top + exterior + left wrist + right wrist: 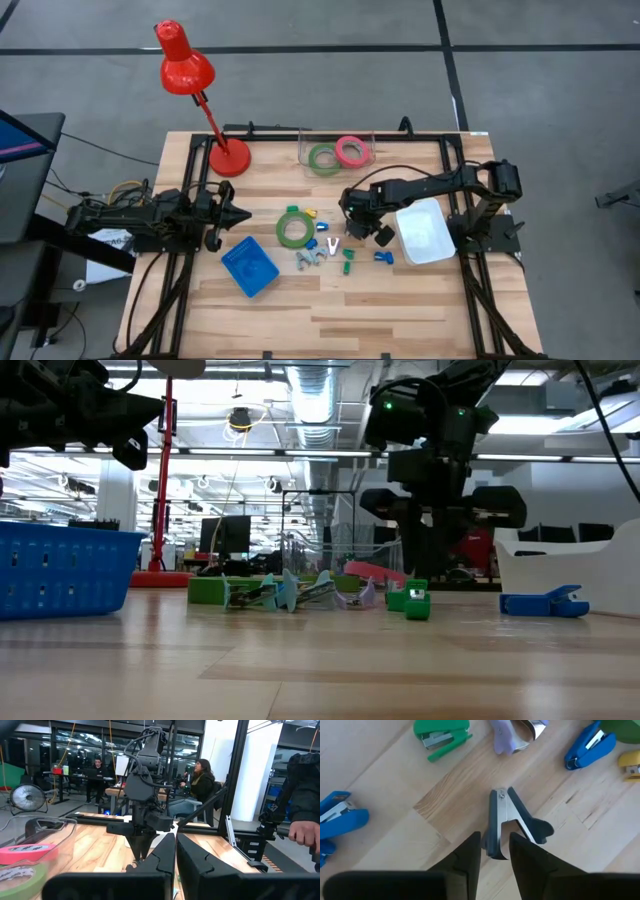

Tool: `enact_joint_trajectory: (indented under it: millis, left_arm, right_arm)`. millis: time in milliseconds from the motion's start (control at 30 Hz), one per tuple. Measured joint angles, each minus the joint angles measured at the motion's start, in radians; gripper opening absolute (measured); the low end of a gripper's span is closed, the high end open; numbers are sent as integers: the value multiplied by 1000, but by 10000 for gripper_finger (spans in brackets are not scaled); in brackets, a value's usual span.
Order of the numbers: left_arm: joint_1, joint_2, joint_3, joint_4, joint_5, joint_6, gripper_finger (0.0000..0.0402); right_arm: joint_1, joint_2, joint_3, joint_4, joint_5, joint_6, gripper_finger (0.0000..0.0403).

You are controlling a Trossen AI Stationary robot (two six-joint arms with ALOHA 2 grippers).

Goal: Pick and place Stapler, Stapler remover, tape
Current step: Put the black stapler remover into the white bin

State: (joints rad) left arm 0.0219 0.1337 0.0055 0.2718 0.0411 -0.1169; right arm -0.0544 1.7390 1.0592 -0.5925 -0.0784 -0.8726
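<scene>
My right gripper (352, 228) points steeply down over the small pieces at mid-table, closing on a dark blue and steel stapler remover (506, 822). Around it lie a green stapler (442, 732), blue staplers (340, 817) (590, 750), a yellow one (631, 765) and a pale purple remover (506, 739). One green tape ring (293, 228) lies flat on the table. A green ring (323, 159) and a pink one (350, 151) lie in a clear tray. My left gripper (240, 213) hovers shut at the left, holding nothing. My right gripper is closing its two fingers around one arm of the stapler remover (494, 842), at that arm's handle end. The fingers come from above, slanting steeply down, and lie along the arm. The remover's other arm (532, 825) splays out to the side. It appears to lie on the table.
A blue basket (248, 265) stands near my left gripper and a white bin (425, 232) beside my right arm. A red desk lamp (200, 90) stands at the far left. The clear tray (365, 140) sits at the far edge. People sit beyond the table.
</scene>
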Motion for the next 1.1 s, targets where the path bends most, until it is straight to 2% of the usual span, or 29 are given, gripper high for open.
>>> enact_joint_trajectory:
  millis: [433, 667, 1100]
  left_arm:
    - [0, 0, 0, 0, 0, 0, 8]
    - [0, 0, 0, 0, 0, 0, 8]
    - [0, 0, 0, 0, 0, 0, 8]
  right_arm:
    - [0, 0, 0, 0, -2, 0, 48]
    - [0, 0, 0, -4, -2, 0, 6]
    - [1, -19, 4, -16, -1, 40, 0]
